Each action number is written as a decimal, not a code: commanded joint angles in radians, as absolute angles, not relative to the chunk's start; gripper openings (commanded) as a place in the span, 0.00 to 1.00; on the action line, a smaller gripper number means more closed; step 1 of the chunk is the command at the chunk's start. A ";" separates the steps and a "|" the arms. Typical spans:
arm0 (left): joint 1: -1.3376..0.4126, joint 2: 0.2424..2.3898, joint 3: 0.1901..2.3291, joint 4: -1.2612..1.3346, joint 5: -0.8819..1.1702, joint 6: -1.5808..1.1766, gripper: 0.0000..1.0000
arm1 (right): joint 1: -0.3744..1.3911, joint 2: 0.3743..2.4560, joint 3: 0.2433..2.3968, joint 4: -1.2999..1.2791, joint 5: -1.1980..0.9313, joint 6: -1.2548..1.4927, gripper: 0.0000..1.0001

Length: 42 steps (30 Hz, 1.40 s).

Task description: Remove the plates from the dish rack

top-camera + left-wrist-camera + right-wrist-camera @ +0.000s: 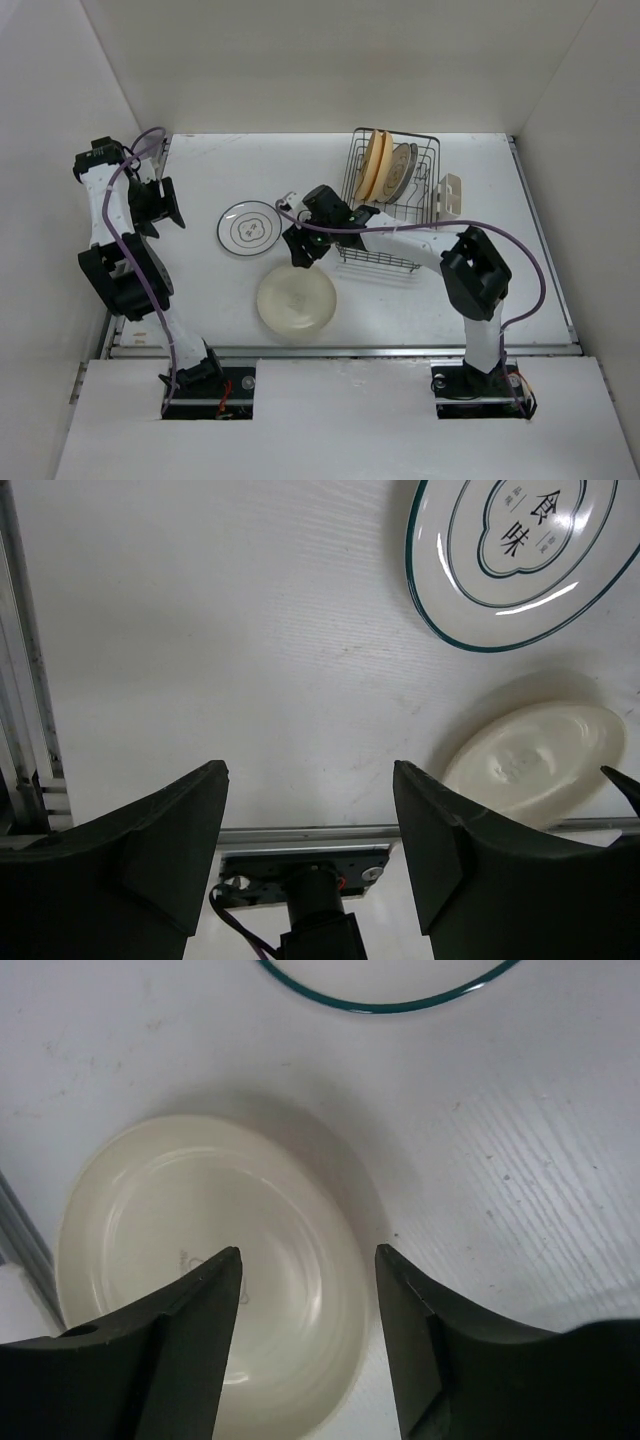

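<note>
1. White table [200, 300] fills the top view. At its far right stands the dark metal wire dish rack [390, 258], holding at least two plates on edge: an orange-tan round plate [372, 165] and a paler patterned plate [404, 172] beside it. A white round plate with dark rings [249, 228] and a plain cream round plate [296, 300] lie flat on the table, near each other but not touching. The right fingers [297, 250] hang over the cream plate's far edge. The left fingers [163, 205] wait well apart, at the left side.
2. Left wrist view: the left fingers [170, 850] are spread with only bare table between them. The ringed plate [515, 560] and cream plate [535, 765] lie off to the right.
3. Right wrist view: the right fingers [200, 1320] are spread above the cream plate [150, 1220], pinching nothing. The ringed plate's teal rim [390, 1003] shows at the top.
4. Judged from this, the cream plate is set down and the rack comes next. The right arm should rise straight up to clear the rim before it swings. It should then come down over an upright plate with fingers astride its edge. A firm pinch and a lift along the prongs would keep the rack from dragging.
</note>
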<state>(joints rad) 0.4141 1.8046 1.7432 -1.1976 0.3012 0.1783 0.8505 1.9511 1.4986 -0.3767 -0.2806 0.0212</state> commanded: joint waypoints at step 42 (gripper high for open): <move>0.416 1.781 1.779 -1.220 0.301 0.172 0.64 | 0.478 1.587 1.702 -0.570 0.446 0.363 0.64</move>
<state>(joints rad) 0.4141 1.8046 1.7435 -1.1973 0.2768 0.1749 0.6044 1.5909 1.5894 -0.5453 0.3565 0.2836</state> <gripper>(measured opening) 0.640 0.635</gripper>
